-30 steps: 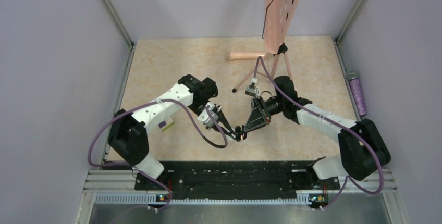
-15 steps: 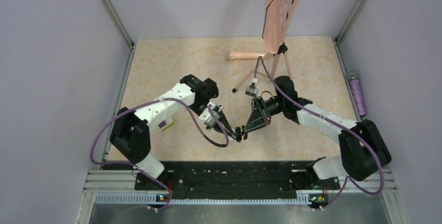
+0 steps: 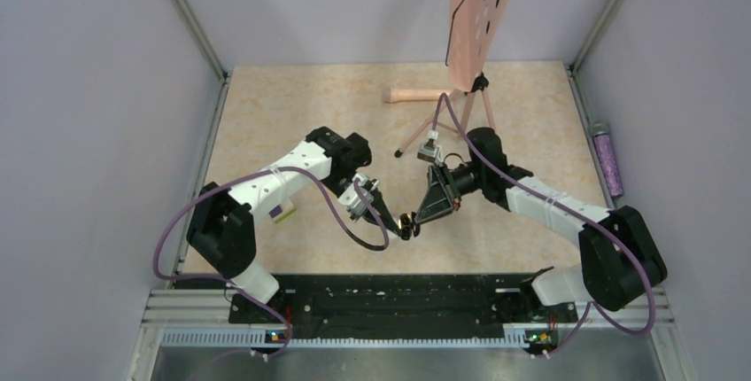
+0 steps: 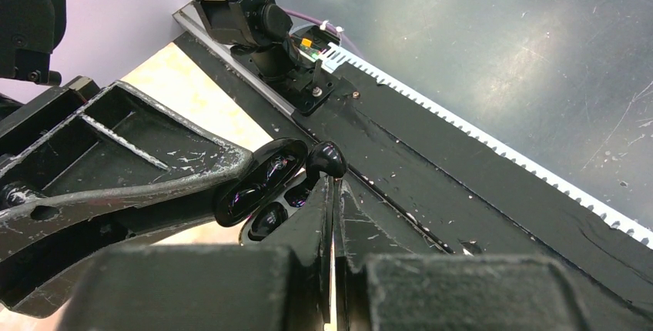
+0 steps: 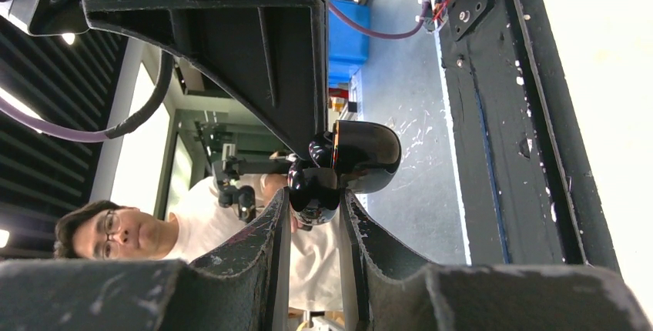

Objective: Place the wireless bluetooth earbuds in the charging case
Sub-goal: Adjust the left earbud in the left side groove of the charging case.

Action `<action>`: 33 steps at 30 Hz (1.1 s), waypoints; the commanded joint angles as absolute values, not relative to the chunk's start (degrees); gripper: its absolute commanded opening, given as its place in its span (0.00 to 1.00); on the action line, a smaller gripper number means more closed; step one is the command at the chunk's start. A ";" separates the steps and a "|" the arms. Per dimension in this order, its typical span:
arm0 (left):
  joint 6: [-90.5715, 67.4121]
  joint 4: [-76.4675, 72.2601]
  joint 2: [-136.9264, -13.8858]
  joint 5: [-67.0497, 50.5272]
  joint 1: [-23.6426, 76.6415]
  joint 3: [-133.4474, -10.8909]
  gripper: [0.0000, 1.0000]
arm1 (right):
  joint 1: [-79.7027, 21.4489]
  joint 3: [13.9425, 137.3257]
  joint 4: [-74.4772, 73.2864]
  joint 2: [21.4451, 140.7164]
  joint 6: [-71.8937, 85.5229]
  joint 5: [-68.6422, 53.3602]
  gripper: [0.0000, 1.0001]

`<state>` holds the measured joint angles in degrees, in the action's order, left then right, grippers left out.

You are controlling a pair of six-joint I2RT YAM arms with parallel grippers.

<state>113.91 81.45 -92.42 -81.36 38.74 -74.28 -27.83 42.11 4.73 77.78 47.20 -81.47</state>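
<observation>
Both grippers meet well above the table [image 3: 266, 106], tips facing each other. Left gripper [image 4: 333, 186]: fingers pressed together, pinching one small black earbud [image 4: 327, 158] at the very tips, so that it stands just past the fingertips. Right gripper [image 5: 313, 198]: fingers drawn close and clamped on the lower half of the charging case [image 4: 258, 182], which sits between its pads with the glossy lid swung open. From the left fingertips, the open case lies just ahead and slightly to their left. The earbud is right at the rim of the case's base; whether it touches a well cannot be told. The well nearest the left fingers shows a dark glossy shape, possibly the second earbud, cannot tell. A purple-and-yellow block [image 3: 282, 213] lies beside the left forearm, well behind the left gripper.
</observation>
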 commanded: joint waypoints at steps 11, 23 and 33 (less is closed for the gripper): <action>112.41 79.81 -93.45 -81.69 38.20 -76.12 0.00 | -27.30 43.12 7.36 76.70 47.73 -81.92 0.00; 105.79 73.08 -93.39 -80.57 35.25 -74.55 0.00 | -27.25 43.17 5.93 81.14 45.19 -83.11 0.00; 106.53 73.77 -93.62 -81.80 32.08 -74.82 0.00 | -27.16 46.77 0.18 87.50 39.73 -82.44 0.00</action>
<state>106.17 74.13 -93.41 -79.96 33.15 -74.39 -27.62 42.59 0.51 85.93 42.41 -81.34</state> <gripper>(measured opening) 0.010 0.235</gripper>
